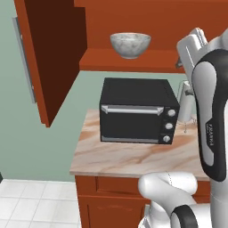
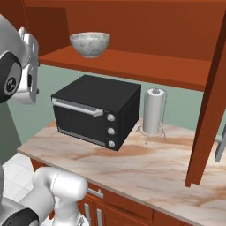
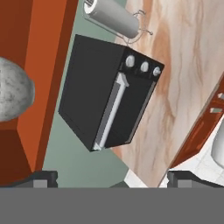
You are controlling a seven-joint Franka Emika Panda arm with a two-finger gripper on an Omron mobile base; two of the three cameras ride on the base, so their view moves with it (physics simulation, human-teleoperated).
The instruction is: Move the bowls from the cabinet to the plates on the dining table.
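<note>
Bowl [image 1: 130, 44], the speckled marble-like one, sits upright on the bottom shelf of the open reddish-brown cabinet [image 1: 133, 60]; in the right base view the bowl [image 2: 90, 43] is at about 11 o'clock, near the shelf's front edge. In the hand view it shows as a grey speckled curve at 9 o'clock [image 3: 13, 89]. One cabinet door [image 1: 49, 53] swings open at the left base view's 10 o'clock, with its grey bar handle [image 1: 24, 60] on the outer face. Directly below the bowl stands a black oven [image 1: 136, 111] on a short marble counter [image 1: 129, 158]. A paper towel roll [image 2: 154, 111] on a wire stand is just beside the oven. Gripper [image 3: 111, 177] has its two fingertips spread wide apart with nothing between them, clear of the bowl.
</note>
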